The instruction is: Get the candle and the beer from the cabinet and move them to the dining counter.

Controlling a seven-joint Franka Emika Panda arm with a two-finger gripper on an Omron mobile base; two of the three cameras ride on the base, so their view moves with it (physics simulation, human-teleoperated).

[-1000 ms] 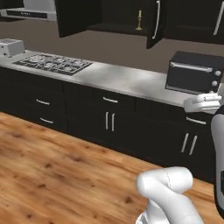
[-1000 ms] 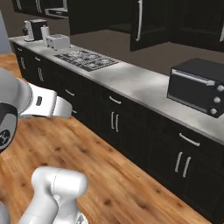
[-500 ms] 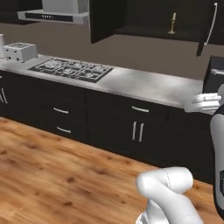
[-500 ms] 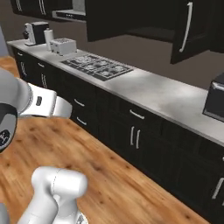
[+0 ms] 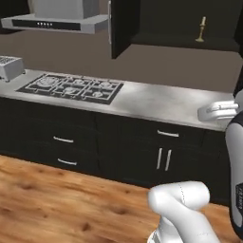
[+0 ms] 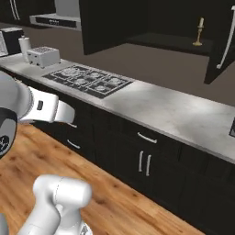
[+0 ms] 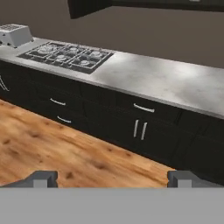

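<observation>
While we face the long run of dark base cabinets (image 5: 118,152) across the wooden floor (image 5: 57,204), their grey marble surface (image 5: 161,102) stretches from left to right with the gas hob (image 5: 73,88) set into it. Above, we see the tall black-brown cabinet (image 6: 110,23) standing open, one door (image 5: 124,26) swung out beside the steel range hood (image 5: 57,21); in the right base view another open door with a long silver bar handle (image 6: 226,43) hangs at the right edge. On the cabinet's shelf we find the candle (image 6: 199,32), a slim tan-gold stick upright on its flared base, well above the surface and to the right of the hob; the left base view shows it too, near the top right. We cannot make out the beer. A toaster (image 6: 43,55) sits on the surface left of the hob. Our end effector (image 7: 113,179) is spread wide and holds nothing, its two dark fingertips (image 7: 41,179) rising far apart at the bottom of the hand view, pointed toward the base cabinets.
</observation>
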